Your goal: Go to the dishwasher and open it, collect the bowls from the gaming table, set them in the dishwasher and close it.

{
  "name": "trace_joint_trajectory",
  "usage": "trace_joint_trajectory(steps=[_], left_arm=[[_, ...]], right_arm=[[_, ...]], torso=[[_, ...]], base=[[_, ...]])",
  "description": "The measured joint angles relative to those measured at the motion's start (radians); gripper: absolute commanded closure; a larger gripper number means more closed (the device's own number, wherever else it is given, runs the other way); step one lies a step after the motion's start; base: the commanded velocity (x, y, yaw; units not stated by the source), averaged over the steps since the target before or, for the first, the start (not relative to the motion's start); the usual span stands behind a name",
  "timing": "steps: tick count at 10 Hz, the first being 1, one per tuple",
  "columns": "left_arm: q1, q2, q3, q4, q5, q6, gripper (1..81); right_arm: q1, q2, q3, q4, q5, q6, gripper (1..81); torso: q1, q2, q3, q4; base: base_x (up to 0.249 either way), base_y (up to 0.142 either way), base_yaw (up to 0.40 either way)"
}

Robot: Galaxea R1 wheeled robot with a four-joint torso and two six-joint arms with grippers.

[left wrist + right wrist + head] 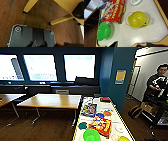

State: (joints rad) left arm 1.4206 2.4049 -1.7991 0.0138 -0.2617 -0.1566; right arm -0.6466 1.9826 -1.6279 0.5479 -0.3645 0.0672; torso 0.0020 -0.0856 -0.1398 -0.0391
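- Bowls are sitting on the long white gaming tabletop with the yellow edge point(117, 112), which we are facing from its near end in the head view.
- We are seeing a bright green round plastic bowl point(91, 135) nearest us, a dark green bowl point(82, 125) just beyond it at the tabletop's edge, a blue bowl point(100, 115) and an orange bowl point(107, 113) side by side further along, and a small white bowl point(120, 128) toward the other edge.
- A red cardboard board-game box point(101, 125) is lying between the green bowls and the white one, and a blue game box point(89, 109) is lying beyond it.
- A yellow perforated colander with handles point(138, 19) is resting just beside the red box in the right wrist view.
- A person in dark clothing point(157, 82) is standing off to the right.
- Plain wooden tables point(51, 100) are standing to the left.
- Both arms' jaws appear open.
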Motion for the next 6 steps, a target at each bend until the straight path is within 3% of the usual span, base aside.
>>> trace_joint_trajectory(steps=[2,6], left_arm=[[-0.002,0.001,-0.001,0.0,0.0,0.0,1.0],[-0.003,0.009,-0.006,0.0,-0.001,0.0,1.0]], right_arm=[[-0.053,0.041,-0.041,-0.001,-0.003,-0.002,1.0],[-0.054,0.077,-0.076,0.0,0.004,-0.007,1.0]], torso=[[0.0,0.0,0.0,0.0],[0.0,0.0,-0.006,0.0]], base=[[0.0,0.0,0.0],[0.0,0.0,0.0]])
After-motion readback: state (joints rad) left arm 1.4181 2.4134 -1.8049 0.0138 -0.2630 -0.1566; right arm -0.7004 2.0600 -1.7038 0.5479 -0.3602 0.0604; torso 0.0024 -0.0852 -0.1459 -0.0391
